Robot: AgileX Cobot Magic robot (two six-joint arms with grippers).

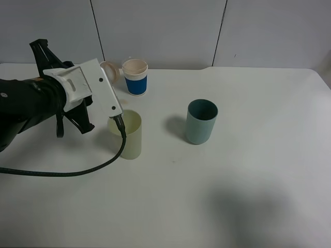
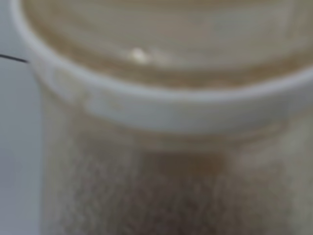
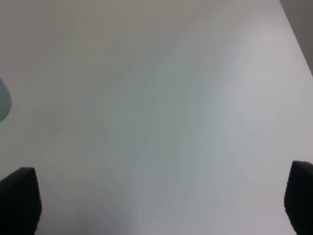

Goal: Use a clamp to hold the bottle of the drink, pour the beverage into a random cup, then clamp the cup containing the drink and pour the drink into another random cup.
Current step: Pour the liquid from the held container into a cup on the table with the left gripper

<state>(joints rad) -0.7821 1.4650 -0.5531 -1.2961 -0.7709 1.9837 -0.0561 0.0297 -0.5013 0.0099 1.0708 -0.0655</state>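
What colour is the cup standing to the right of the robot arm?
The cup is a muted teal, clearest in the exterior high view.

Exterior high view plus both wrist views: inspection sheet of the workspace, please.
Surface: white table, small tan spill behind the yellow cup.
Job's things: blue-labelled white paper cup, open, at the back; pale yellow plastic cup by the left arm; teal plastic cup upright, apart.
Drink container: pinkish round mouth beside the paper cup, held by the left gripper.
Grippers: left tool behind its white camera housing, shut; right tool open over bare table.
Cables: black cable runs from the housing past the yellow cup to the table's left edge.
Surroundings: grey panelled wall.
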